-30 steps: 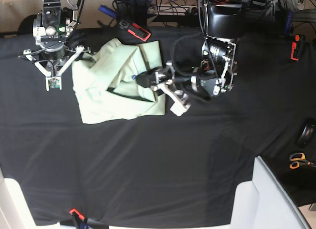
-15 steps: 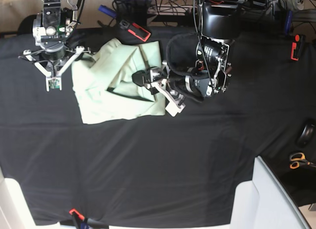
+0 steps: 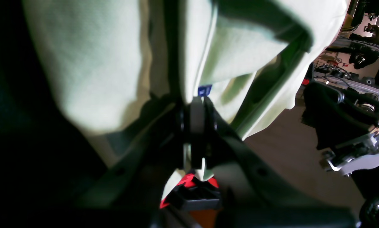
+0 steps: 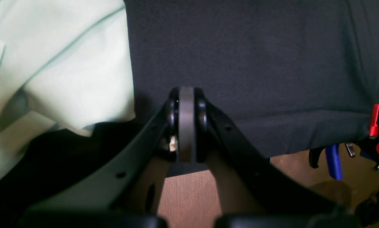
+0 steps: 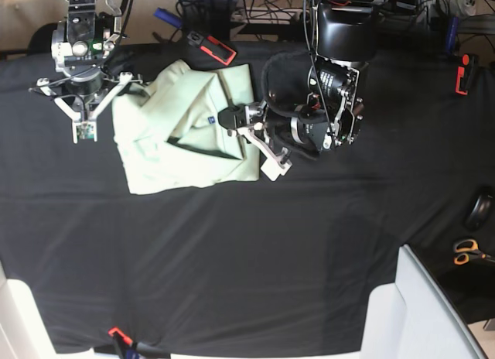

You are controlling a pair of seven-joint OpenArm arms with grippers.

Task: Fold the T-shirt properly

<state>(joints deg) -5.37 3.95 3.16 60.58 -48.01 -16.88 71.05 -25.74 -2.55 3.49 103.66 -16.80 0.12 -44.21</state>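
The T-shirt (image 5: 182,135) lies partly folded on the black tablecloth (image 5: 255,251) at the back left, pale mint green with a small blue label (image 5: 210,120). My left gripper (image 5: 231,117) reaches in from the right and sits on the shirt's right half beside the label. In the left wrist view its jaws (image 3: 196,109) are shut on a fold of the T-shirt (image 3: 97,63) just under the label (image 3: 204,90). The right arm (image 5: 80,80) hovers left of the shirt. My right gripper (image 4: 186,95) is shut and empty over bare cloth, with the T-shirt (image 4: 66,72) to its right.
A red-and-black clamp (image 5: 211,48) lies behind the shirt and another (image 5: 462,73) sits at the far right edge. Orange-handled scissors (image 5: 466,252) and a black object (image 5: 481,210) lie at the right. A white panel (image 5: 421,312) covers the front right corner.
The left gripper has closed on the shirt beside the blue label, after shifting slightly toward the collar and back. The right arm has not moved.
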